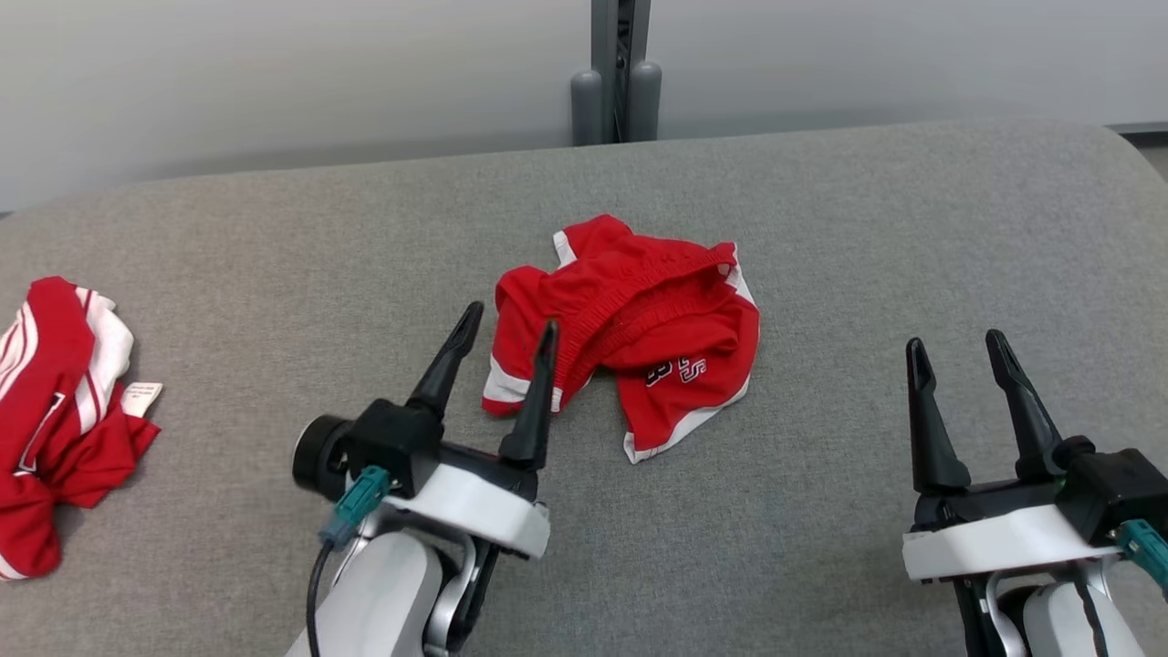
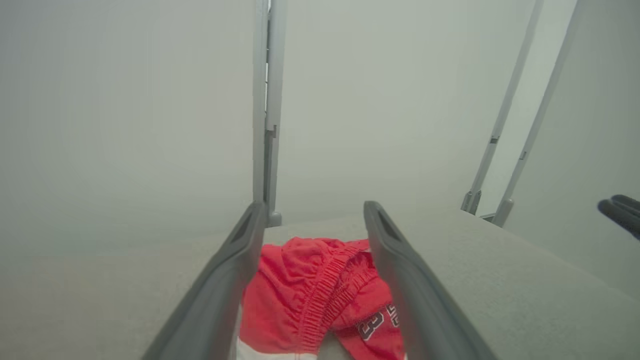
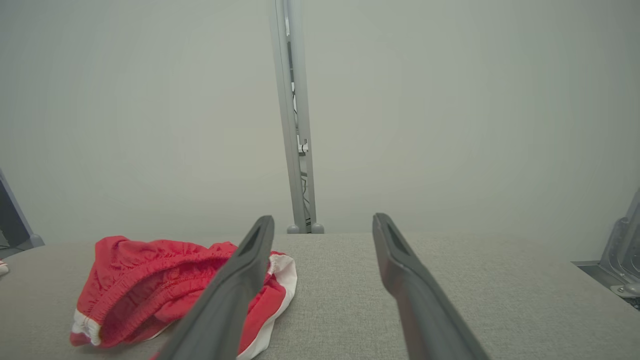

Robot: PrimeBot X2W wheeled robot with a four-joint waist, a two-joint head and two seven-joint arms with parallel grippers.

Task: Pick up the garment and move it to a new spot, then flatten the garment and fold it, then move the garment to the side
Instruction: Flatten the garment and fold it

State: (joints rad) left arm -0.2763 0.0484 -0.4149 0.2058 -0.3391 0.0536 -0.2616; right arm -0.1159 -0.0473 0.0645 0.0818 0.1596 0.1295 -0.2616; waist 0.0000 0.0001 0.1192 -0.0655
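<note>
On a grey fabric-covered table (image 1: 821, 228), crumpled red shorts (image 1: 639, 328) lie mid-surface. The left gripper (image 1: 511, 318), spread wide and empty, hovers just beside them. The right gripper (image 1: 954, 340), equally wide, is nearer the right edge.

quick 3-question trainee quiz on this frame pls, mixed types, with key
1. True or false: the left gripper is shut on the red shorts.
2. The right gripper is: A) open, empty B) shut on the shorts C) shut on a white label.
3. Where on the table does the second red garment lie?

Key: 1 false, its fingers stand apart, nothing held. 2 A. 3 far on the robot's left, apart from the shorts.
</note>
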